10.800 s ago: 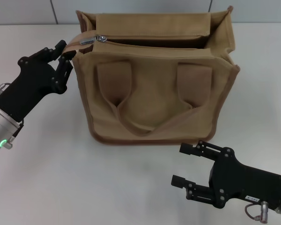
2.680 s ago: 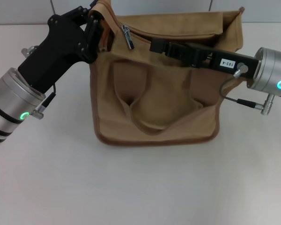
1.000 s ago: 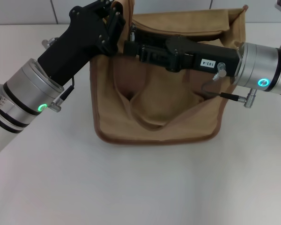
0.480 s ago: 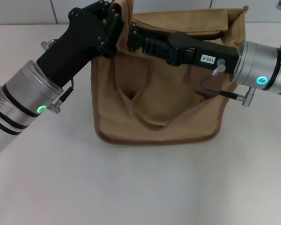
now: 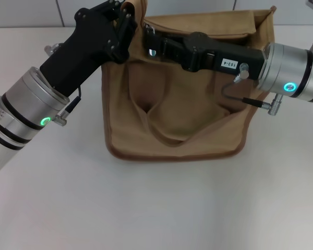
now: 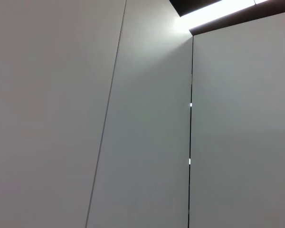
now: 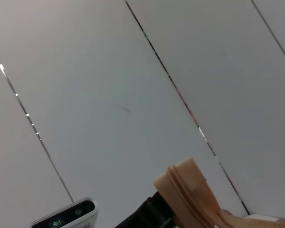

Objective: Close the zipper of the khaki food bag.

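Two claws, left (image 5: pixel 126 20) and right (image 5: pixel 150 44), crowd the khaki food bag (image 5: pixel 172 114).

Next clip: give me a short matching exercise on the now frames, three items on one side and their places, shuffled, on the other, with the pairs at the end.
Things:
1. left pincer
2. right pincer
3. khaki food bag

Places:
A. standing on the white table
B. at the bag's top left corner, at the raised zipper end
C. reaching across the bag's top edge from the right

Pairs: 1-B, 2-C, 3-A
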`<state>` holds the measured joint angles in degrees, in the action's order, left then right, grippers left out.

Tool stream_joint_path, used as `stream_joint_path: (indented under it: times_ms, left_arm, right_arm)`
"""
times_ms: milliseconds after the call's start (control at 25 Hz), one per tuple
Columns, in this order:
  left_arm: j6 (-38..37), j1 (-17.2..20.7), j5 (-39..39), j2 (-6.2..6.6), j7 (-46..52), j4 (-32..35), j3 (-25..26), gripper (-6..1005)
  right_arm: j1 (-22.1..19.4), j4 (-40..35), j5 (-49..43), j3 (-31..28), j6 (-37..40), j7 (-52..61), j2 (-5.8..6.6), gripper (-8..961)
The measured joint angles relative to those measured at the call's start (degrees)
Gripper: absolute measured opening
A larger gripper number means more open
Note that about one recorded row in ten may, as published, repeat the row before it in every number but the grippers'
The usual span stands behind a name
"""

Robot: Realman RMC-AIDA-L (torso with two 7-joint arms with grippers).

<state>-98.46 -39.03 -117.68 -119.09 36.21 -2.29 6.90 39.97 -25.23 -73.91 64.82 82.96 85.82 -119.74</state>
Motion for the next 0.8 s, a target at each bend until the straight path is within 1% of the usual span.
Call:
stream_joint_path:
  times_ms: [120, 280, 640, 800]
  left_arm:
    - [0.18, 0.01, 0.0, 0.0, 0.0, 0.0, 0.05, 42]
    - [0.23, 0.08, 0.19, 0.0, 0.0, 0.02, 0.05, 43]
    - [0.14, 0.28, 0.35, 0.06, 0.0, 0.39, 0.39, 44]
    - [0.01, 0.55, 0.36, 0.11, 0.0, 0.51, 1.14, 44]
  right_arm:
    - [0.04, -0.02, 0.0, 0.03, 0.19, -0.62, -0.04, -1]
    - [0.1, 0.03, 0.0, 0.04, -0.17, 0.61, -0.03, -2]
    - [-0.58, -0.76, -0.57, -0.08, -0.19, 4.58, 0.48, -1]
    - [-1.73, -2.59, -1.32, -0.22, -0.15, 5.9, 0.6, -1]
